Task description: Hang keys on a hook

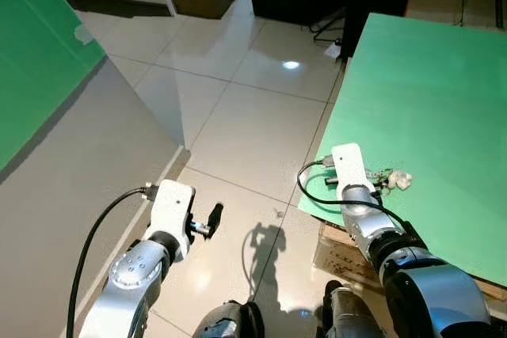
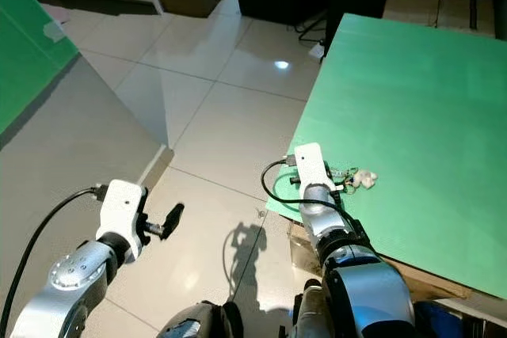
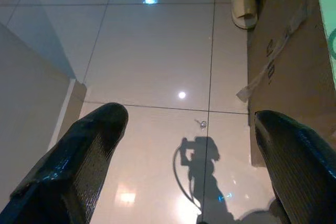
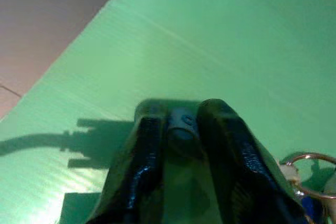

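Covering the tabletop, a large green board (image 1: 428, 108) is seen at the robot's right, its near left corner overhanging a cardboard box (image 2: 305, 247). The tiled floor (image 1: 245, 124) is spread out beside it, and a second green panel (image 1: 36, 53) is leant against the wall at the left. The left gripper (image 1: 215, 213) is held idle over the floor, its fingers (image 3: 79, 156) spread wide and empty. The right gripper (image 4: 181, 135) is lowered to the board near that left corner, its fingers (image 4: 220, 145) drawn narrow with a small grey-blue piece between their tips. The keys (image 1: 392, 178) lie just beside it, a ring (image 4: 307, 163) being visible. The pick-up step is judged to be in hand; wider fingers, shifted over the bunch, are called for next.
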